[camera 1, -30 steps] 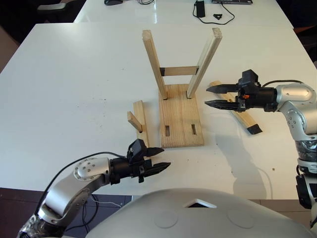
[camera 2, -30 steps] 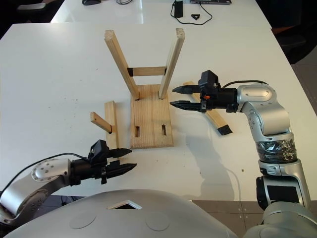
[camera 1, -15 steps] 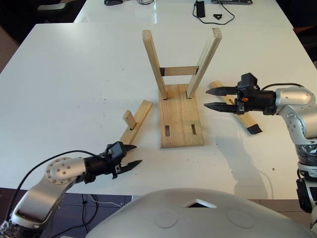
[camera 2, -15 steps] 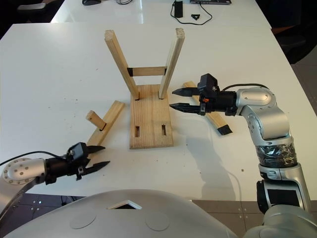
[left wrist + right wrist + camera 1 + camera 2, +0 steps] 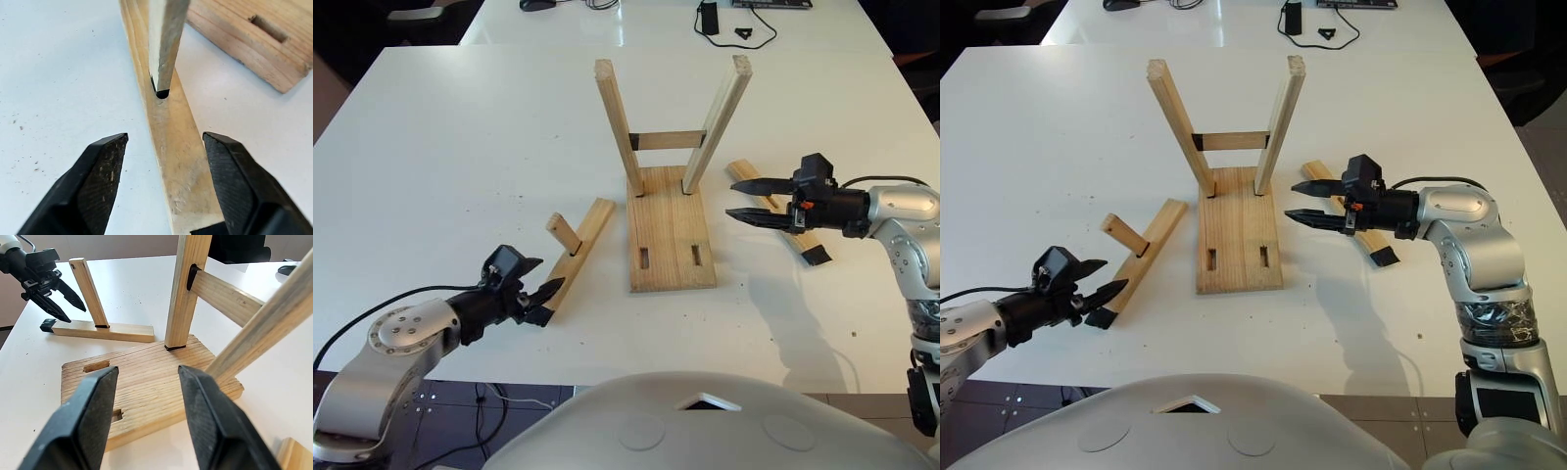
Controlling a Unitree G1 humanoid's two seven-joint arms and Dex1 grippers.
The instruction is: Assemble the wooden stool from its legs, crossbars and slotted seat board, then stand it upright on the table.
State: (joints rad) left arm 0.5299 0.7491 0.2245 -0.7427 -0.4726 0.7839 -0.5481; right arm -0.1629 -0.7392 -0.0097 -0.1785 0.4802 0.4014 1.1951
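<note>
The slotted seat board (image 5: 671, 235) lies flat mid-table with two legs (image 5: 615, 122) standing in it, joined by a crossbar (image 5: 666, 140). Left of it lies a loose leg (image 5: 578, 250) with a short crossbar (image 5: 562, 233) sticking up. My left gripper (image 5: 536, 289) is open, its fingers (image 5: 100, 181) on either side of that leg's near end (image 5: 171, 152). My right gripper (image 5: 736, 197) is open in the air just right of the board, empty. Another leg (image 5: 803, 240) lies on the table behind it. The right wrist view faces the board (image 5: 146, 382) and the upright leg (image 5: 188, 289).
The table's front edge (image 5: 607, 364) runs close below my left gripper. A second table (image 5: 666, 20) at the back carries cables and small dark items. Bare white tabletop (image 5: 450, 147) spreads to the far left.
The loose leg's near end swung left, leaving it at an angle. My left gripper moved left and forward to straddle that end. My right gripper drew back slightly to the right.
</note>
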